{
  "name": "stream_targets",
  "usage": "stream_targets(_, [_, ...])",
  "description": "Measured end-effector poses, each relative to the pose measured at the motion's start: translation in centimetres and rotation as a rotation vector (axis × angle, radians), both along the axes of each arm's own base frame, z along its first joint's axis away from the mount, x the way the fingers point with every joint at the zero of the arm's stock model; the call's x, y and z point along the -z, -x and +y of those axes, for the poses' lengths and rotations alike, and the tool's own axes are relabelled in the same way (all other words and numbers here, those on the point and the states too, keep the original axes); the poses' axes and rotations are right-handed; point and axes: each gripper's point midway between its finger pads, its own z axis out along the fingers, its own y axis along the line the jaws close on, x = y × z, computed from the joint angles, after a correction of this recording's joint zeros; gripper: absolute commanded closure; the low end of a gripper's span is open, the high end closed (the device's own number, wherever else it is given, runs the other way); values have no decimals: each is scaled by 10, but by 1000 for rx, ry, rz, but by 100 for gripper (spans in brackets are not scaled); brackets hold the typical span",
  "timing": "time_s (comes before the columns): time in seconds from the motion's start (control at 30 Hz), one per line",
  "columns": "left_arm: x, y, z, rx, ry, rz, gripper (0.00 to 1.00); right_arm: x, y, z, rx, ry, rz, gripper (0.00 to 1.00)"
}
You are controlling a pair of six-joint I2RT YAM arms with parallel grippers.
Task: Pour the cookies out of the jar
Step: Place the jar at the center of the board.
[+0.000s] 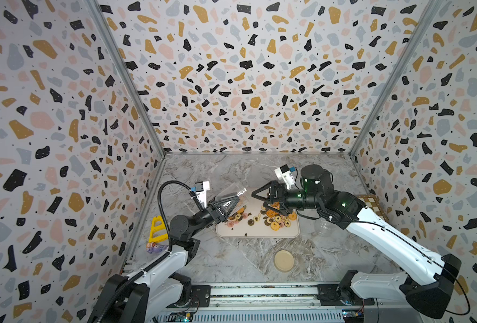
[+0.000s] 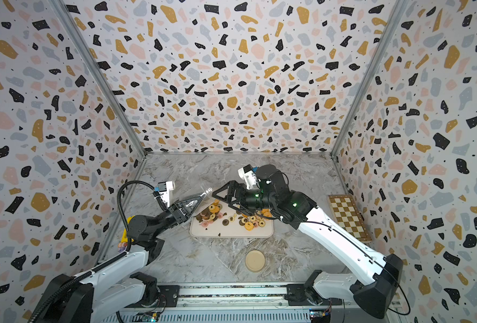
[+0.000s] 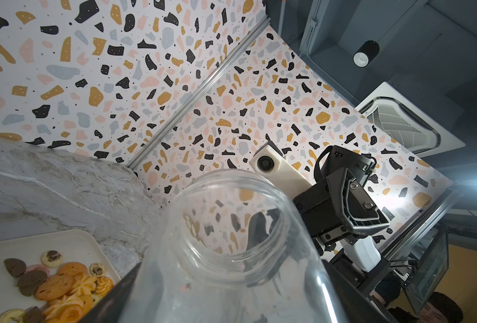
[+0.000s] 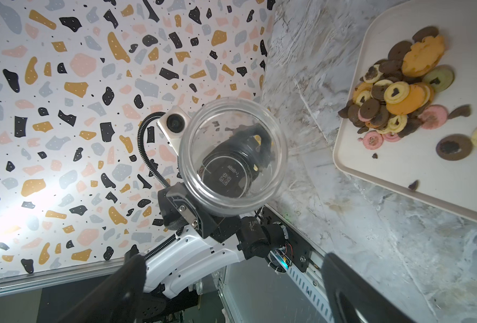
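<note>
Marble tabletop [image 1: 231, 260]: one tray [image 1: 259, 232], two jars [image 1: 234, 191] (empty)

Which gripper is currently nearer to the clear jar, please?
Left. The left gripper is clamped on the tilted jar, holding it. The right gripper hangs open just beyond the jar's mouth, facing it without touching.

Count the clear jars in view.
2. One jar is tilted in the left hand over the tray; another jar sits on the table by the right arm, faint. Arms may hide more.
</note>
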Motion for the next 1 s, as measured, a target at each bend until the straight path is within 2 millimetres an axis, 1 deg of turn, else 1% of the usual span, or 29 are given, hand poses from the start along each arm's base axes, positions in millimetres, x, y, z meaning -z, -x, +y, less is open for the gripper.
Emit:
stream_targets(0.13, [10, 3, -13, 33, -29, 3, 100, 1, 1, 8, 15, -4, 19, 0])
stream_targets(0.23, [13, 8, -21, 55, -43, -11, 100, -1, 1, 9, 30, -16, 28, 0])
stream_targets(0.37, [14, 9, -23, 55, -53, -27, 100, 1, -3, 9, 68, -21, 48, 0])
stream_targets(0.5, [14, 11, -25, 56, -61, -44, 100, 11, -6, 8, 98, -11, 79, 0])
stream_targets(0.7, [14, 12, -26, 56, -68, -60, 100, 21, -7, 9, 130, 1, 116, 0])
stream_targets(0.83, [14, 12, -26, 55, -70, -66, 100, 26, -8, 17, 125, 5, 133, 0])
stream_targets(1.0, [7, 11, -27, 55, -64, -82, 100, 34, -9, 32, 110, -2, 152, 0])
